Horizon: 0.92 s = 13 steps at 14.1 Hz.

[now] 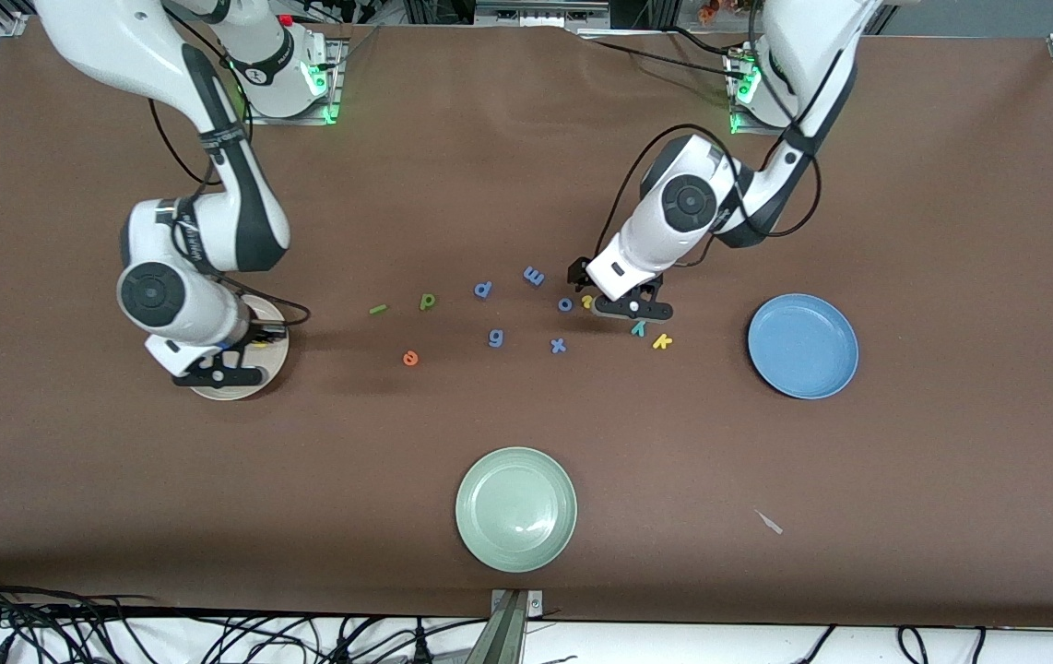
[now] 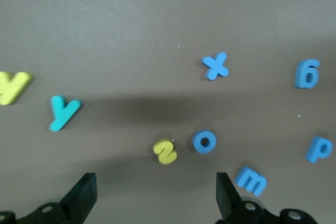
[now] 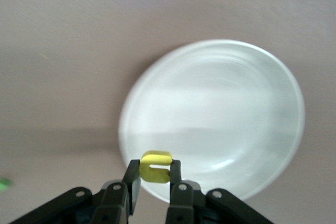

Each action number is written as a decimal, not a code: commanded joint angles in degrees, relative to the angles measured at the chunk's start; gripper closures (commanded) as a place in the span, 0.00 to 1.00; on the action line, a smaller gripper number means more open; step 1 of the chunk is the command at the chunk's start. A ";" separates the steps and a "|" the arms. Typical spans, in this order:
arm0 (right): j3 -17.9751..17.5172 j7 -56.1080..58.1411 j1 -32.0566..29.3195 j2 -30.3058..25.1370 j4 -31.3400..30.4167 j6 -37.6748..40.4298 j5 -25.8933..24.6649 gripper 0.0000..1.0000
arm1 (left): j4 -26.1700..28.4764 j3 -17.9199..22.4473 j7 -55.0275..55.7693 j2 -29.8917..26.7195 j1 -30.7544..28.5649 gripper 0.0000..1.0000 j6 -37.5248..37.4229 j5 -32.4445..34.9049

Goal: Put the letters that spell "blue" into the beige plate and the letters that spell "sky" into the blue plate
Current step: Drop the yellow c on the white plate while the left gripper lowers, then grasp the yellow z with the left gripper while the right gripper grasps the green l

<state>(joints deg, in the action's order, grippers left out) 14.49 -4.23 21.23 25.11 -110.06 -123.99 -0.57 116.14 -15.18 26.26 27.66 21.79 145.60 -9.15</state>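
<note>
My right gripper [image 1: 261, 339] hangs over the beige plate [image 1: 230, 388], shut on the yellow u [image 3: 156, 167], which sits above the plate's rim [image 3: 220, 114]. My left gripper [image 1: 617, 297] is open low over the table, with the yellow s [image 2: 165, 151] just ahead of its fingertips [image 2: 84, 195]. The teal y [image 1: 639, 327] and yellow k [image 1: 662, 341] lie between the s and the blue plate [image 1: 803, 346]. The green l [image 1: 378, 309], dark green b [image 1: 428, 301] and orange e [image 1: 410, 358] lie toward the beige plate.
All-blue letters are scattered mid-table: a p [image 1: 483, 290], m [image 1: 534, 275], o [image 2: 204, 141] right beside the s, a 6-shaped one [image 1: 496, 338] and an x [image 1: 558, 346]. A pale green plate [image 1: 515, 508] stands nearest the front camera.
</note>
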 commanded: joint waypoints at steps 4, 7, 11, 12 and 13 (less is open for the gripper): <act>3.71 5.82 -0.84 -0.50 -3.94 -1.16 0.66 0.39 | -3.90 5.60 0.72 5.82 5.98 0.00 1.88 -0.61; 3.71 4.06 -0.75 -0.67 -3.59 -0.55 3.63 0.00 | -6.71 7.35 1.51 8.37 8.17 0.04 2.06 -0.61; 1.61 -9.10 -0.22 -1.20 -2.44 -0.02 4.52 0.00 | -6.63 8.42 1.60 8.91 9.41 0.03 2.06 0.44; 0.90 -13.39 -0.22 -1.29 -2.10 -0.11 4.61 0.00 | -6.54 8.59 1.60 8.64 9.33 0.03 2.06 0.88; -0.24 -17.61 -0.22 -1.64 -1.83 -0.02 4.61 0.00 | -6.45 8.85 1.51 8.29 9.33 0.02 1.80 0.97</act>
<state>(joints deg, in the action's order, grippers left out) 15.97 -14.79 20.94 24.76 -112.16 -124.45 3.13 110.64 -7.58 27.07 35.74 30.18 147.62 -9.12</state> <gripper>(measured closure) 0.000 0.026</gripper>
